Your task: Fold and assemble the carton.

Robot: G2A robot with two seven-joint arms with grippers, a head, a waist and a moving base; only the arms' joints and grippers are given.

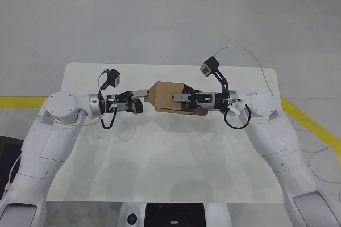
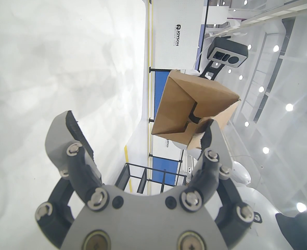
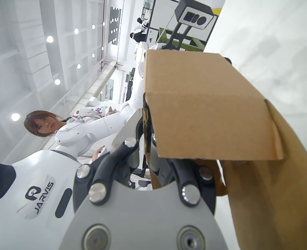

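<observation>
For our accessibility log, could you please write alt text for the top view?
A partly folded brown carton is held over a white table by the right gripper, shut on one end. The left gripper is open at the carton's other end.

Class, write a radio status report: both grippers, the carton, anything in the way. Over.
Left gripper open, one fingertip at the carton end flap. Right gripper shut on carton, over the table. Only the carton between them.

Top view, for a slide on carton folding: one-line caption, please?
Right gripper grips the brown carton over the white table; the open left gripper faces its other end.
</observation>
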